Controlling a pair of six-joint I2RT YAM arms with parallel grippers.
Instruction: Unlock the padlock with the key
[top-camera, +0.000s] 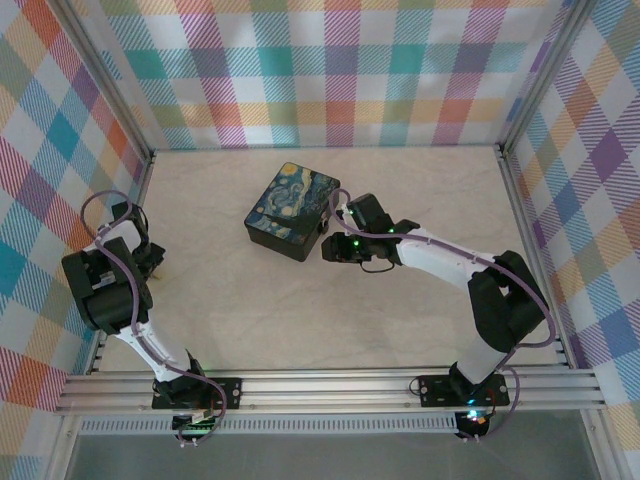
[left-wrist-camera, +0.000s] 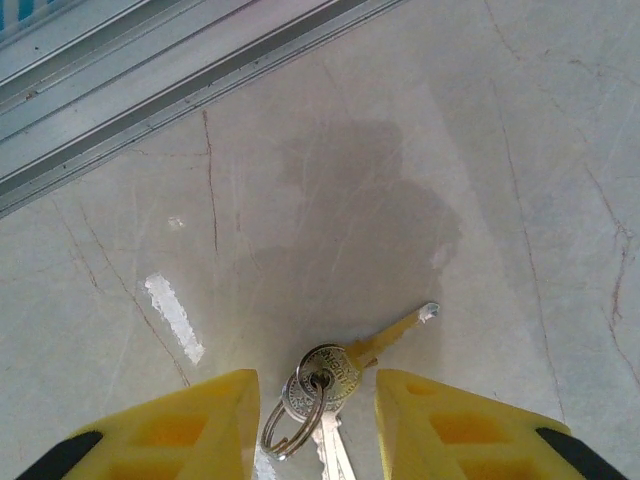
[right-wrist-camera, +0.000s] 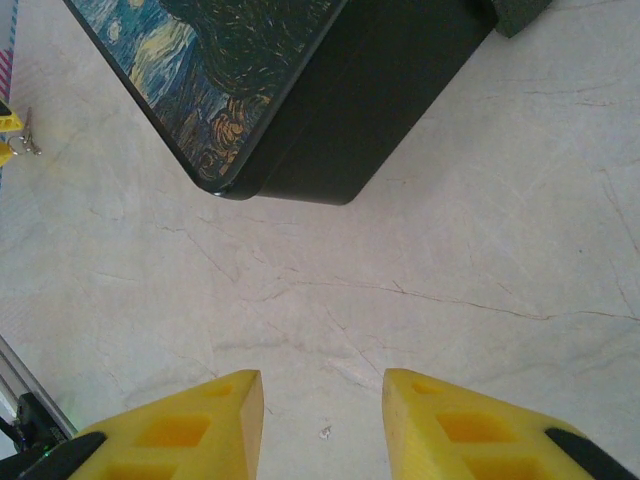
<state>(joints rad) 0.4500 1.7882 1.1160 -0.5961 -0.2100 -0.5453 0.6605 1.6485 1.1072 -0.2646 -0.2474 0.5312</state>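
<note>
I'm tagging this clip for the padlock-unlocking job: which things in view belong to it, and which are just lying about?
Belong to the job:
keys on a ring, lying inside the open left gripper
right gripper, open and empty
night-sky box, on the table

Lying about:
nothing

In my left wrist view one key's blade (left-wrist-camera: 333, 455) runs off the bottom edge, and the top edge of my right wrist view crops most of the night-sky box (right-wrist-camera: 250, 60).
</note>
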